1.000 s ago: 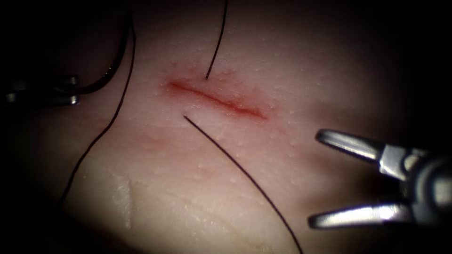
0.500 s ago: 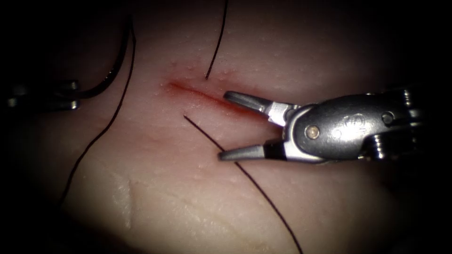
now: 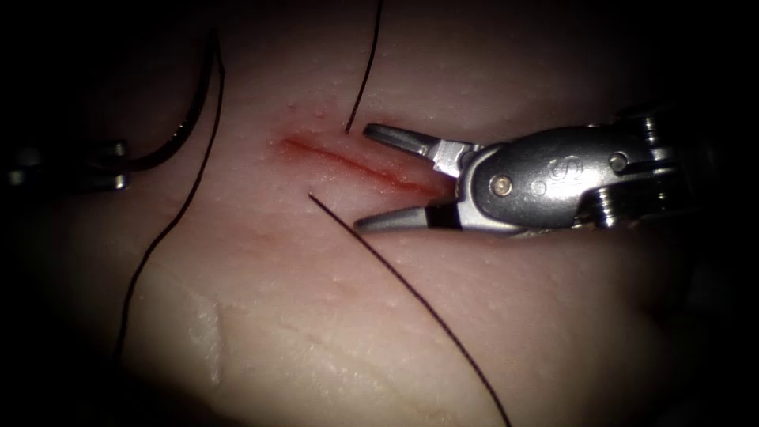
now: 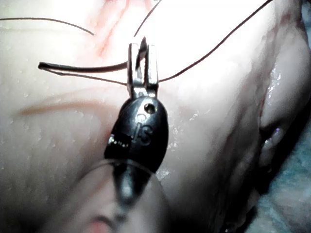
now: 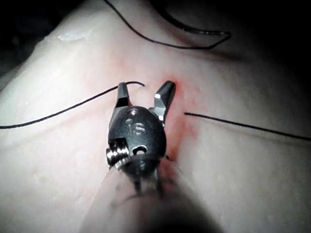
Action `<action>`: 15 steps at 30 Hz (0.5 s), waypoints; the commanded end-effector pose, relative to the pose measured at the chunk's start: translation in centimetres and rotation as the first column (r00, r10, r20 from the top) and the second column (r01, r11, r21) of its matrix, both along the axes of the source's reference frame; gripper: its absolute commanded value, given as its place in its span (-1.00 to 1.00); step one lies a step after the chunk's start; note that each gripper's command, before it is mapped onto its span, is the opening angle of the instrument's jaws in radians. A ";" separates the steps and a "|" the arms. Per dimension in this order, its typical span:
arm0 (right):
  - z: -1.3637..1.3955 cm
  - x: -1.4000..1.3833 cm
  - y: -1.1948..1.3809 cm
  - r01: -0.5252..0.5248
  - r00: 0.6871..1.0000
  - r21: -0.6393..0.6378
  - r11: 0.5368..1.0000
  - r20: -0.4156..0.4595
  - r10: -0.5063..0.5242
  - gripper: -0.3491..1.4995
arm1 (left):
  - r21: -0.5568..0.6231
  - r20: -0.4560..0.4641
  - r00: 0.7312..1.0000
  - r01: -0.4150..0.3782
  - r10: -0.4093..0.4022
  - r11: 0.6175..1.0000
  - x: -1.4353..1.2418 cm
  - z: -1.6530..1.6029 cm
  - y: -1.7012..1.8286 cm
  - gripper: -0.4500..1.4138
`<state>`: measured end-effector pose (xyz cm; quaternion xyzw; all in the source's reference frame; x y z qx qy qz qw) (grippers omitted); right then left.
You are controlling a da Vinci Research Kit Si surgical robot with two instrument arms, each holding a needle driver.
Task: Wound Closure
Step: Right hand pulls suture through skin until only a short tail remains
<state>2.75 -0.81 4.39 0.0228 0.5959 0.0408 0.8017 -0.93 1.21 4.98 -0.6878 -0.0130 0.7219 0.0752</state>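
Needle (image 3: 178, 130): curved, dark, at left edge of endoscope frame, well left of cut (image 3: 360, 164); free of tissue (image 3: 332, 316), no part buried. Clamped in left tool (image 3: 118, 164), whose jaws are closed across the curve; exact spot along the curve not clear in endoscope view. Left wrist view: jaws (image 4: 142, 65) pinched on needle (image 4: 82, 68), long stretch of body projecting to one side, so grip judged near one end.

Handling, as judgement: needle light, stiff, smooth steel; liable to swivel in jaws if gripped on the round; best taken flat across the body, away from the tip. Thread (image 3: 178, 213) fine, limp, easily frayed by a hard pinch.

Thread runs from needle down left side of frame. Two further ends near cut: one (image 3: 362, 75) dropping from top of frame to just above cut, one (image 3: 403, 292) starting just below cut and running to lower right.

Right tool (image 3: 360, 178) enters from right, jaws spread wide, gripping nothing. Upper jaw above cut, lower jaw below it, tips close to both thread ends. Needle well apart from this tool, across cut. Right wrist view: tool (image 5: 144, 96) astride reddened cut (image 5: 177, 128).
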 end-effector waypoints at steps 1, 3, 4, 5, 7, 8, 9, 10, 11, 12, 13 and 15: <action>0.07 0.06 -0.07 0.003 1.000 -0.001 1.000 0.001 -0.003 0.63 | 0.004 0.002 1.000 -0.001 0.001 1.000 -0.06 0.05 -0.08 -1.00; 0.11 0.06 -0.09 0.010 1.000 -0.003 1.000 0.008 -0.010 0.63 | 0.004 0.002 1.000 -0.002 0.002 1.000 -0.06 0.05 -0.08 -1.00; 0.13 0.07 -0.12 0.013 1.000 -0.006 1.000 0.010 -0.013 0.63 | 0.004 0.002 1.000 -0.002 0.002 1.000 -0.06 0.05 -0.09 -1.00; 0.15 0.07 -0.14 0.017 1.000 -0.008 1.000 0.012 -0.017 0.63 | 0.004 0.002 1.000 -0.002 0.002 1.000 -0.05 0.05 -0.09 -1.00; 0.19 0.08 -0.20 0.023 1.000 -0.013 1.000 0.017 -0.023 0.63 | 0.004 0.002 1.000 -0.002 0.002 1.000 -0.05 0.05 -0.09 -1.00; 0.21 0.09 -0.22 0.024 1.000 -0.016 1.000 0.017 -0.024 0.63 | 0.004 0.002 1.000 -0.002 0.002 1.000 -0.05 0.05 -0.09 -1.00; 0.22 0.10 -0.25 0.028 0.999 -0.018 0.999 0.019 -0.027 0.62 | 0.004 0.002 1.000 -0.002 0.002 1.000 -0.05 0.05 -0.09 -1.00; 0.24 0.12 -0.27 0.027 0.999 -0.021 0.999 0.021 -0.026 0.62 | 0.004 0.002 1.000 -0.002 0.002 1.000 -0.05 0.05 -0.09 -1.00; 0.24 0.13 -0.29 0.028 0.999 -0.023 0.999 0.021 -0.027 0.62 | 0.004 0.002 1.000 -0.002 0.002 1.000 -0.05 0.05 -0.09 -1.00; 0.25 0.13 -0.31 0.030 0.999 -0.024 0.999 0.018 -0.030 0.60 | 0.004 0.002 1.000 -0.002 0.002 1.000 -0.05 0.05 -0.09 -1.00; 0.25 0.15 -0.32 0.033 0.999 -0.024 0.999 0.020 -0.032 0.60 | 0.004 0.002 1.000 -0.002 0.002 1.000 -0.05 0.05 -0.09 -1.00; 0.25 0.16 -0.32 0.034 0.999 -0.023 0.999 0.018 -0.034 0.58 | 0.004 0.002 1.000 -0.002 0.002 1.000 -0.05 0.04 -0.09 -1.00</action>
